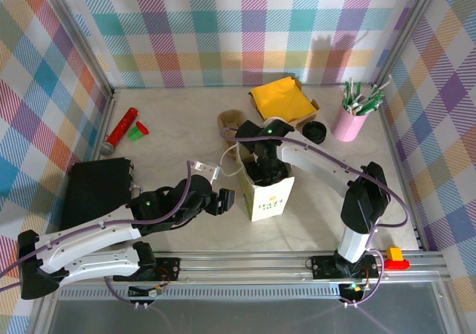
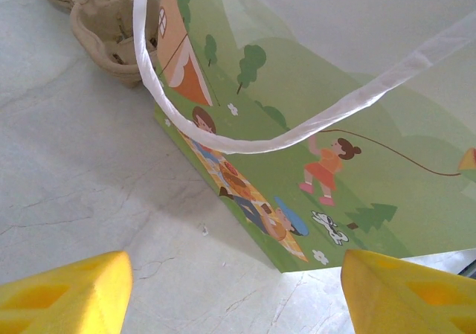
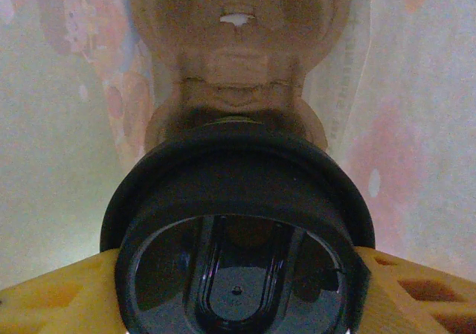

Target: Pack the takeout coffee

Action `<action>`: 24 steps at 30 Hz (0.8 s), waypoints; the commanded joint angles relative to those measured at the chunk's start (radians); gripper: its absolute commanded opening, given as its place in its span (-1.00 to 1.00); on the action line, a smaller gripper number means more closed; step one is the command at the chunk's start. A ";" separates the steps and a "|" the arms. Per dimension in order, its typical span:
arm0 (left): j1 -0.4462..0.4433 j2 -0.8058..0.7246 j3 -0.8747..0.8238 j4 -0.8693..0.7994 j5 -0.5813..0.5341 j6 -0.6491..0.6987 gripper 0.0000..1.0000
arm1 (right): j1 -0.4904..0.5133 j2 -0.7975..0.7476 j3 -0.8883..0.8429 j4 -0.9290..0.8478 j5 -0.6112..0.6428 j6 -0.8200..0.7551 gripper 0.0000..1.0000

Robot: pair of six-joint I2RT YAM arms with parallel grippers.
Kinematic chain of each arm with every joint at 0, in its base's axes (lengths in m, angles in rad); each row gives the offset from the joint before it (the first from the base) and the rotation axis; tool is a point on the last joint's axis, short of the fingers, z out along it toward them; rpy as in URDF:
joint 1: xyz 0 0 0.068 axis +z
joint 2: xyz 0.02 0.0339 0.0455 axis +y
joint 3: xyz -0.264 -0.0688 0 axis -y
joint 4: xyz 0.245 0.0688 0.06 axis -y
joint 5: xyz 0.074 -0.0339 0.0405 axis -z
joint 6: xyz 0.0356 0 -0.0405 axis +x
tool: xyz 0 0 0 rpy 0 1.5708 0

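Takeout coffee [image 3: 238, 222] in right tool [image 3: 239, 298], inside paper bag [image 1: 269, 200]; cardboard carrier [image 1: 229, 118] beside.

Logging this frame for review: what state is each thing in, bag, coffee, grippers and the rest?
white paper bag: upright, mouth open.
takeout coffee: lidded, gripped, down inside the bag.
right gripper: shut on the takeout coffee, reaching into the bag.
left gripper: open, empty, beside the bag.
loose black lid: on the table, on no cup.
pink cup: upright, holding sticks.

Left pincer [image 2: 238, 304], jaws spread, faces the printed bag [image 2: 312, 126] beside a cardboard carrier [image 2: 111, 29].
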 commanded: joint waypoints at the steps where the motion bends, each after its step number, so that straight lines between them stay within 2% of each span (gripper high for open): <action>1: -0.012 -0.008 0.013 -0.017 -0.020 -0.006 0.48 | 0.003 0.000 -0.015 0.010 -0.010 -0.006 0.12; 24: -0.012 -0.012 0.012 -0.019 -0.022 -0.009 0.48 | 0.003 0.011 -0.058 0.048 -0.019 -0.008 0.11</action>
